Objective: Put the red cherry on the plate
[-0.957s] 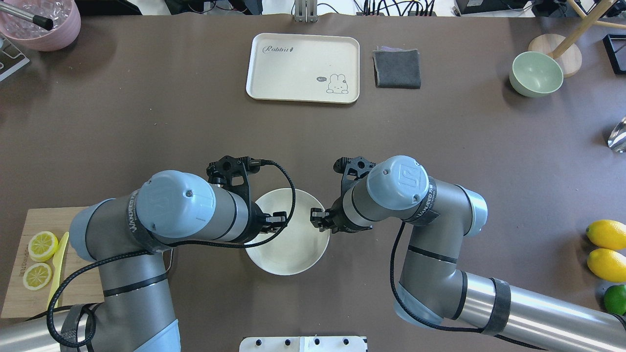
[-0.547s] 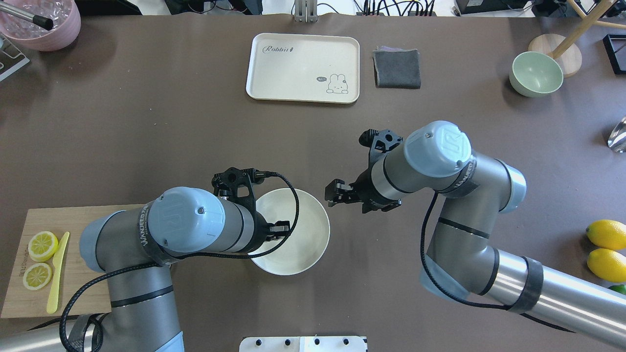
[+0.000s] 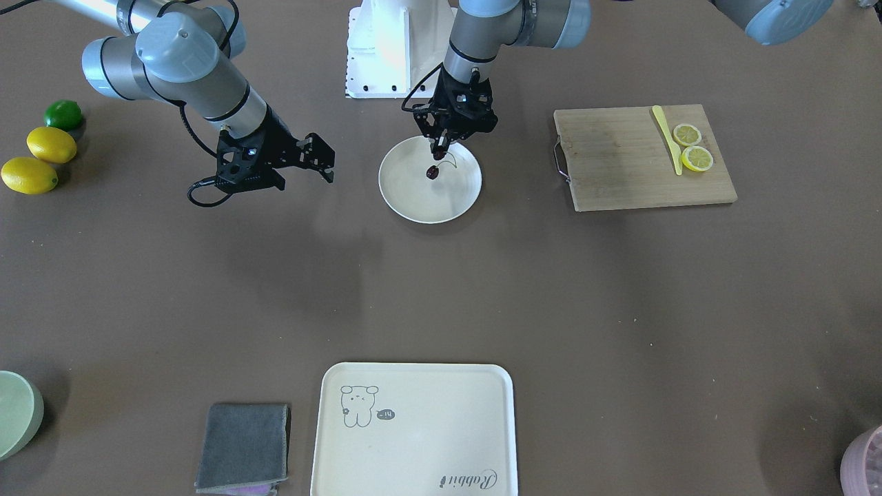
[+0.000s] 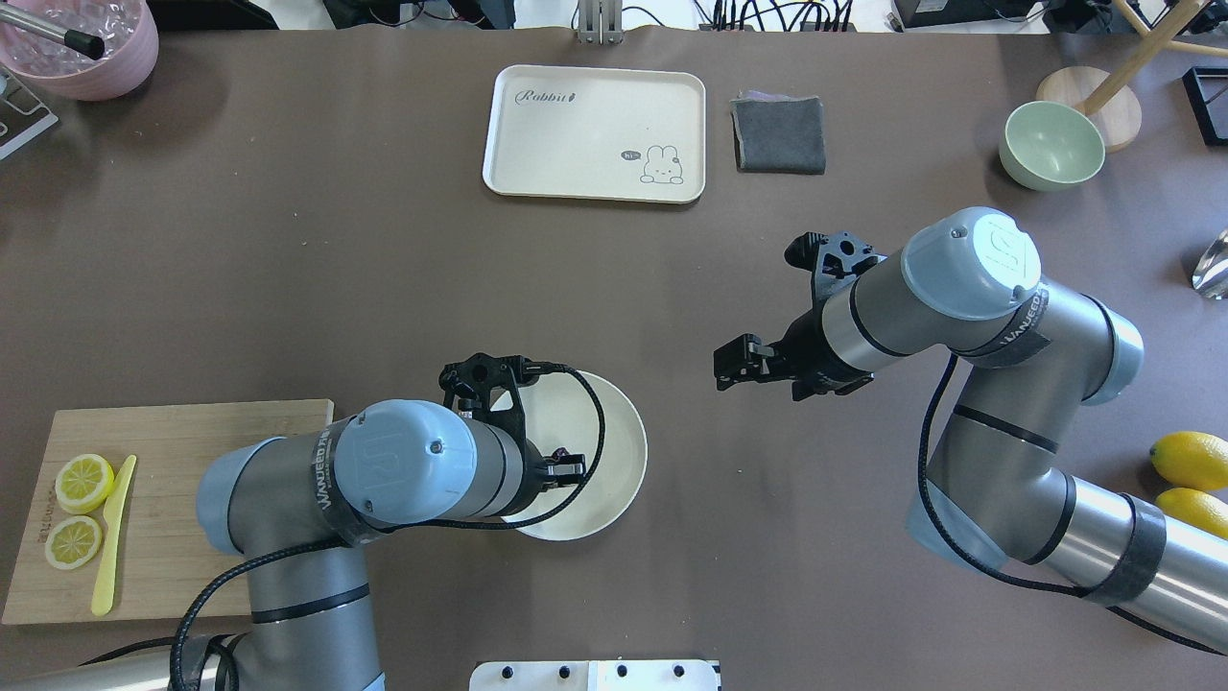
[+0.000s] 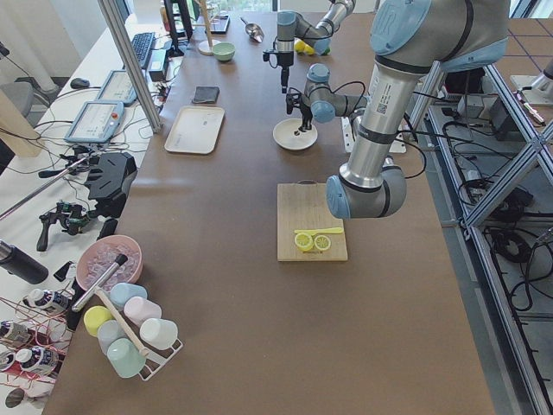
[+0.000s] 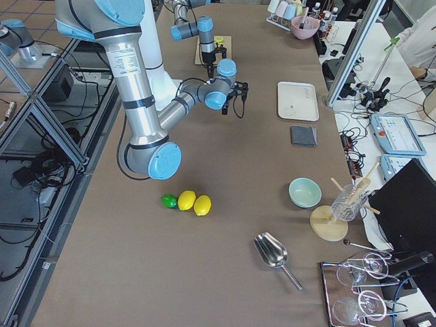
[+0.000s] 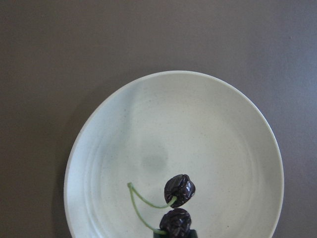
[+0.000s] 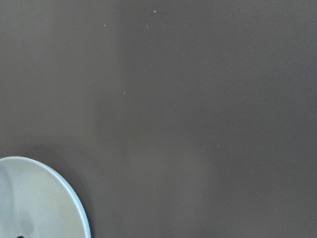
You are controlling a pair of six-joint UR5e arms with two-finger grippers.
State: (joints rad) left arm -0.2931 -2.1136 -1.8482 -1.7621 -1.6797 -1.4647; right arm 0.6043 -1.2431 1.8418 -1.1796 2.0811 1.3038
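Note:
The red cherry (image 3: 433, 172), two dark maroon fruits on a pale green stem, hangs low over the round cream plate (image 3: 427, 203). The left wrist view shows the red cherry (image 7: 180, 190) over the plate's (image 7: 208, 124) near half, its lower fruit at the frame's bottom edge. My left gripper (image 3: 438, 148) points down at it and looks shut on the lower fruit. From overhead the left gripper (image 4: 566, 467) hides the cherry above the plate (image 4: 614, 451). My right gripper (image 4: 729, 365) hovers open and empty over bare table, right of the plate.
A wooden board (image 4: 192, 480) with lemon slices and a yellow knife lies left of the plate. At the far side are a cream tray (image 4: 595, 134), a grey cloth (image 4: 779, 134) and a green bowl (image 4: 1051, 144). Lemons (image 4: 1190, 461) sit at the right edge.
My right gripper has drawn away from the plate's edge, up and to the right, opening wide. The left gripper has slid a little toward the robot over the plate.

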